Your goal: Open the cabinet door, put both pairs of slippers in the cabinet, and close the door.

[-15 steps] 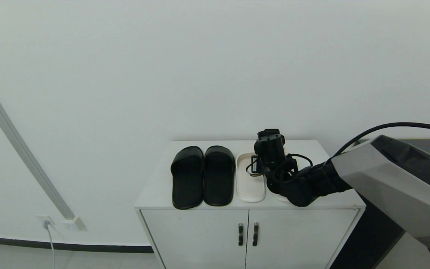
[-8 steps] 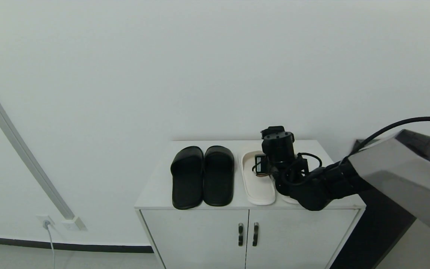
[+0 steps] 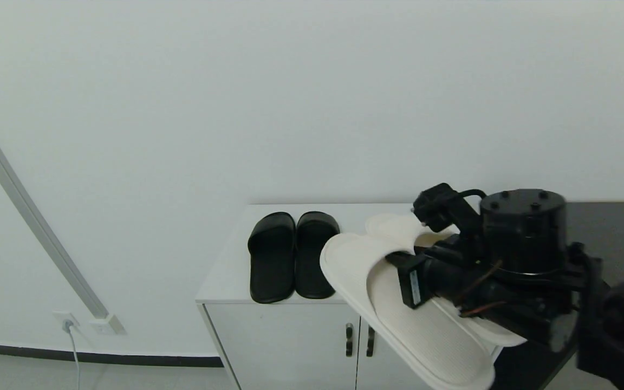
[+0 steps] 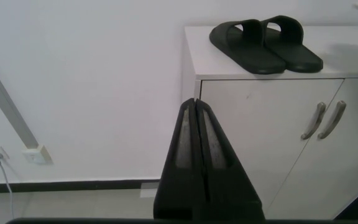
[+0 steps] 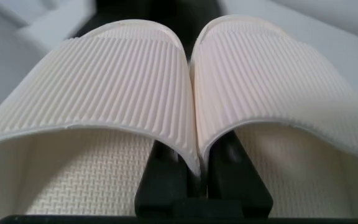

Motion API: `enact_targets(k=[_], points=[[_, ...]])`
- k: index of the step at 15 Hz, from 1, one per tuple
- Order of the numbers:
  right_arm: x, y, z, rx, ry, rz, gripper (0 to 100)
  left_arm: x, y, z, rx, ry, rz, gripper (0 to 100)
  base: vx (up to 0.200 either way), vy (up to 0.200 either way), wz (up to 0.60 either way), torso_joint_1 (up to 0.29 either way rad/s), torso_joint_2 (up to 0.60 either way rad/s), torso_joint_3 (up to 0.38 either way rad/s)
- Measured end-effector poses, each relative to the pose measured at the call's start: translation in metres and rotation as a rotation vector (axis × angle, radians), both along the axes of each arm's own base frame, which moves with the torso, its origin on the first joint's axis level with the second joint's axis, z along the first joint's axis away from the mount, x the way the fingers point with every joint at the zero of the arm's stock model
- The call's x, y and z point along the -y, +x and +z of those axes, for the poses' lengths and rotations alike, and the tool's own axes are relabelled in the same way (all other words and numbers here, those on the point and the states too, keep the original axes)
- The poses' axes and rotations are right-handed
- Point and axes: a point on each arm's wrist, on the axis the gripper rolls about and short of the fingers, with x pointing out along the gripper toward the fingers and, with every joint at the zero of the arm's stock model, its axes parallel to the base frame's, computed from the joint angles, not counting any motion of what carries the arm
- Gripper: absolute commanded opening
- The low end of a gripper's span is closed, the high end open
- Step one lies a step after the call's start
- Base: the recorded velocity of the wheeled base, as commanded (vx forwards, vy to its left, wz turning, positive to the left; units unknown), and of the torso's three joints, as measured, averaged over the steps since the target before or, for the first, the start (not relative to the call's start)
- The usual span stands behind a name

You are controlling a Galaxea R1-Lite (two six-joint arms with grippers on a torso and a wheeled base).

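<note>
My right gripper (image 3: 426, 271) is shut on the pair of white slippers (image 3: 398, 303), holding them up in the air, off the cabinet top and close to the head camera. In the right wrist view its black fingers (image 5: 166, 174) pinch the two inner strap edges of the white slippers (image 5: 191, 112) together. The pair of black slippers (image 3: 293, 254) lies side by side on the white cabinet (image 3: 225, 271) top, left of centre. Both cabinet doors (image 3: 285, 346) are shut, with two dark handles (image 3: 349, 339) at the middle. My left gripper (image 4: 196, 112) is shut on nothing, low and left of the cabinet (image 4: 260, 143).
A white wall stands behind the cabinet. A grey conduit (image 3: 25, 211) runs diagonally down to a wall socket (image 3: 65, 322) with a plugged cable at the lower left. A dark surface (image 3: 610, 227) lies right of the cabinet.
My right gripper has lifted the white slippers off the cabinet top and drawn them back towards the camera and to the right. The black slippers have stayed put.
</note>
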Motion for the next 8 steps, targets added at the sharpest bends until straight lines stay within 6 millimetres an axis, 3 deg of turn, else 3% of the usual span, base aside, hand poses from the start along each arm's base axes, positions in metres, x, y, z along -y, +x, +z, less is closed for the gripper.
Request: enact_targets(k=[4, 8], points=[[0.036, -0.059, 0.013, -0.055, -0.011, 0.291, 0, 0.000, 0.000, 0.000, 0.000, 0.000, 0.000, 0, 0.000, 0.000, 0.00, 0.000, 0.00, 0.000], [0.044, -0.068, 0.017, -0.041, -0.008, 0.310, 0, 0.000, 0.000, 0.000, 0.000, 0.000, -0.001, 0, 0.000, 0.000, 0.00, 0.000, 0.00, 0.000]])
